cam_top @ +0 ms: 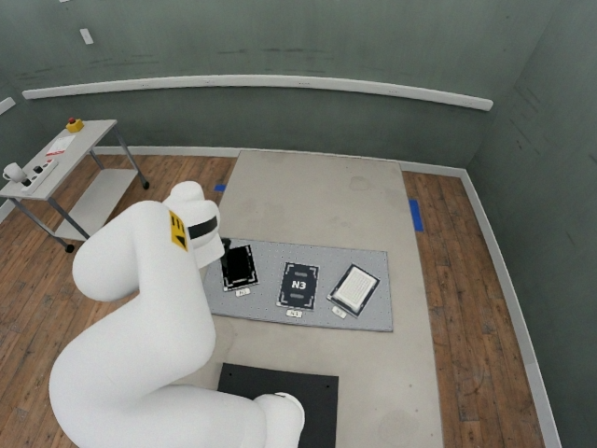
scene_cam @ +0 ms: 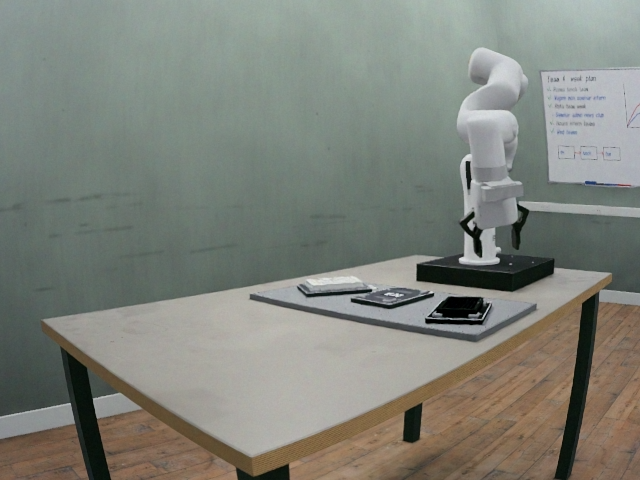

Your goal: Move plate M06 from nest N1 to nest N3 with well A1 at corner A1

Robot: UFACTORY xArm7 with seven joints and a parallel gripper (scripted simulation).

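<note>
A black plate (cam_top: 239, 267) (scene_cam: 460, 306) sits in the left nest of the grey deck (cam_top: 371, 270) (scene_cam: 356, 310); I cannot read its label. The empty dark nest marked N3 (cam_top: 309, 278) (scene_cam: 387, 291) lies in the middle of the deck. A white plate (cam_top: 354, 289) (scene_cam: 333, 282) sits in the right nest, turned at an angle. My gripper (scene_cam: 496, 246) is open and empty. It hangs well above the deck, over the black plate's end of it. In the overhead view my arm hides most of the gripper.
Small white signs (cam_top: 242, 291) (cam_top: 294, 313) (cam_top: 339, 312) lie on the deck in front of each nest. My black base (cam_top: 279, 390) (scene_cam: 485, 271) stands on the table behind the deck. A cart (cam_top: 58, 159) stands off the table on the floor.
</note>
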